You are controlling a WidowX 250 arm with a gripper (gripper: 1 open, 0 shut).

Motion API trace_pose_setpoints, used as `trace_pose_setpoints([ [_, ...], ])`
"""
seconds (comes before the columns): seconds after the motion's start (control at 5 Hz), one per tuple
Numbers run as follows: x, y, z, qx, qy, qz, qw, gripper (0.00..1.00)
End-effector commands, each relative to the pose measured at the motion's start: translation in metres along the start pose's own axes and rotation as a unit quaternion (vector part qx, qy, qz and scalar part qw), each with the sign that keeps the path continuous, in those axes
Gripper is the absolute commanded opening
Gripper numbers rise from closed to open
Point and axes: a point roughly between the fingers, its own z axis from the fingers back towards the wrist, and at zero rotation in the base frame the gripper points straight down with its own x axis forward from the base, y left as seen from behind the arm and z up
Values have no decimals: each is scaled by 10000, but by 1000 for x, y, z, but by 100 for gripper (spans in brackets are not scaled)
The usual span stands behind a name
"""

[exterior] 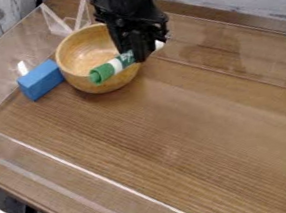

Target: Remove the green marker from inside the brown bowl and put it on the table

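Note:
The brown bowl (76, 54) sits at the far left of the table (176, 124). The green marker (108, 71) lies tilted over the bowl's front right rim, with its green cap pointing to the lower left and its white middle showing. My black gripper (134, 54) points straight down near the marker's right end. Its fingers are closed around the marker short of that end, and the white end shows past them on the right.
A blue block (39, 80) lies just left of the bowl, nearly touching it. Clear plastic walls (7, 149) run round the table's edges. Something white and thin (54, 21) stands behind the bowl.

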Motion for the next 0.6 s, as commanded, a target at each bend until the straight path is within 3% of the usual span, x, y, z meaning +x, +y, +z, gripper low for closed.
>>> trace_pose_setpoints([
  [0.0,5,4,12,97,-237,94,9996,0],
  [0.4,5,5,11,116,-258,131,9995,0],
])
